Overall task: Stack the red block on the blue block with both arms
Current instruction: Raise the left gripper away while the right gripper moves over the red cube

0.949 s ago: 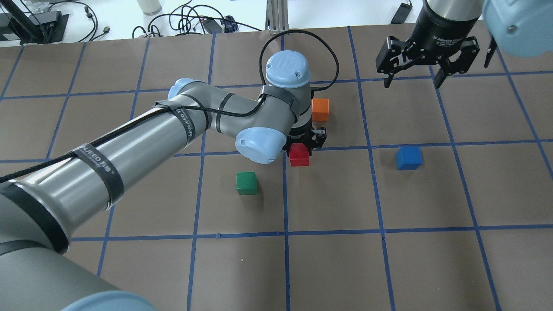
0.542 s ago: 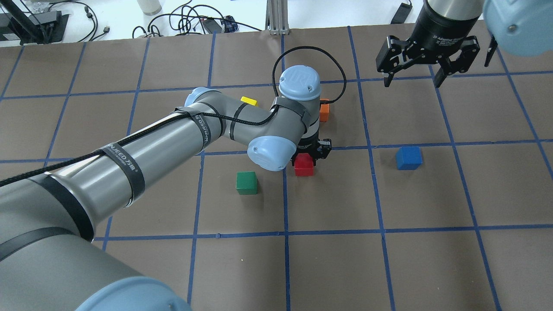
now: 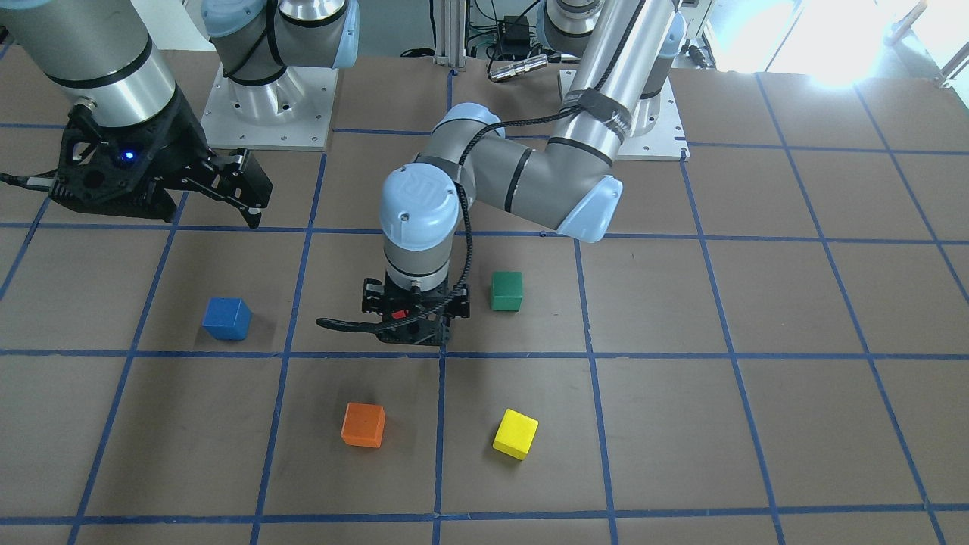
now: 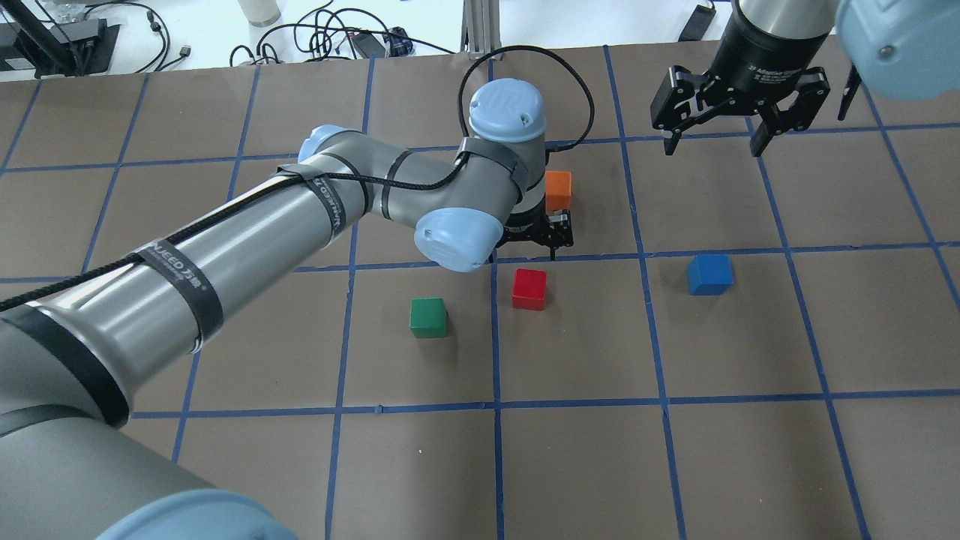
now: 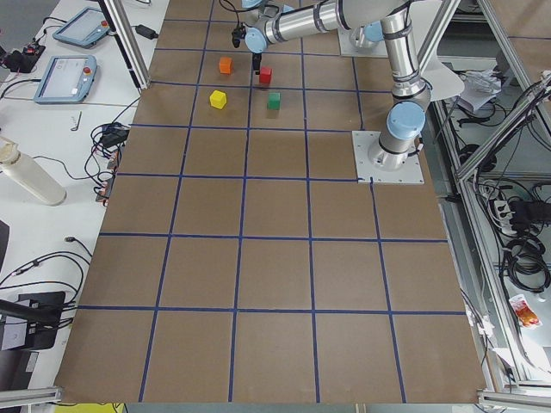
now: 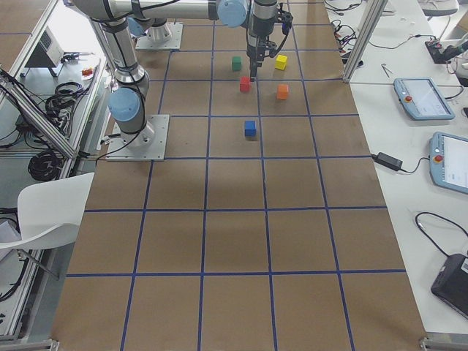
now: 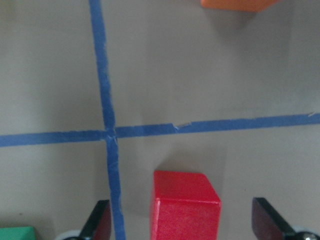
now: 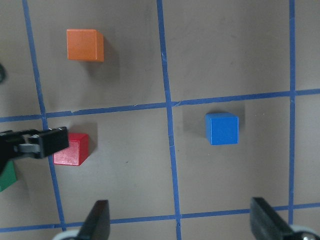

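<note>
The red block (image 4: 529, 289) sits on the brown table, free of any gripper; it also shows in the left wrist view (image 7: 185, 207) and in the right wrist view (image 8: 72, 149). My left gripper (image 3: 412, 329) hangs open just above it, fingers (image 7: 97, 225) spread to either side and not touching. The blue block (image 4: 709, 274) sits alone to the right, about one grid square away; it also shows in the right wrist view (image 8: 222, 128). My right gripper (image 4: 712, 146) is open and empty, held high beyond the blue block.
An orange block (image 4: 558, 190) stands just beyond my left gripper. A green block (image 4: 428, 317) sits left of the red one. A yellow block (image 3: 515, 434) lies farther out, hidden by my left arm in the overhead view. Blue tape lines grid the table.
My left gripper carried the red block a little nearer and to the right, set it on the table, let go and rose. The right arm barely moved.
</note>
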Motion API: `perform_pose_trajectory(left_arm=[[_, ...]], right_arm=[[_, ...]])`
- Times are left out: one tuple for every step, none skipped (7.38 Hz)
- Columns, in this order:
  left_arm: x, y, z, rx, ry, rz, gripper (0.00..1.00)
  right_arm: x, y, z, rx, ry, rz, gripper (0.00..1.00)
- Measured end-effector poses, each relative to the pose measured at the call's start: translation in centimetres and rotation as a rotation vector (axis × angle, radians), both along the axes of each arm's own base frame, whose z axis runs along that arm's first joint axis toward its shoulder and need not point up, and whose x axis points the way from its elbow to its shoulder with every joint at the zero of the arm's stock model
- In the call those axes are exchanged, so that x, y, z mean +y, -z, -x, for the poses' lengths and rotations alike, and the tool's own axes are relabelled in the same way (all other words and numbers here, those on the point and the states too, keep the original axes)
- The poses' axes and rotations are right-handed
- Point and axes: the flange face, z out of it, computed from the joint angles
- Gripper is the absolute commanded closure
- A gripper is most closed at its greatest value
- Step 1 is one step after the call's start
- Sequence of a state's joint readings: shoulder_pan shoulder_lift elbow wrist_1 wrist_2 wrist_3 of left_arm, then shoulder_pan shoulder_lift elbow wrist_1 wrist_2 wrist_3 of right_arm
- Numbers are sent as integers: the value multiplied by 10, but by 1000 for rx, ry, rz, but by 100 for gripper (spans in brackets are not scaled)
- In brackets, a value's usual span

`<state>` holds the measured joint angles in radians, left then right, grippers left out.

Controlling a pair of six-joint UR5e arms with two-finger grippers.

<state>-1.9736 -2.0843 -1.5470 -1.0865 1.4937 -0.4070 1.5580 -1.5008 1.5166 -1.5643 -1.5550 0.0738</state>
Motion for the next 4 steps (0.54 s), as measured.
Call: perform_pose_trajectory(left_arm=[[-23, -20, -42, 3, -53, 10, 0], [-41, -44, -88, 7, -104, 26, 0], [-52, -69, -132, 9, -146, 42, 0], [-57, -93, -178, 6, -177, 44, 0]], right_arm=[[5, 11, -8, -6, 16, -23, 0], [10, 22, -24, -6, 24, -44, 0], [14, 36, -44, -2, 32, -67, 0], [17, 57, -68, 5, 44, -85, 0]])
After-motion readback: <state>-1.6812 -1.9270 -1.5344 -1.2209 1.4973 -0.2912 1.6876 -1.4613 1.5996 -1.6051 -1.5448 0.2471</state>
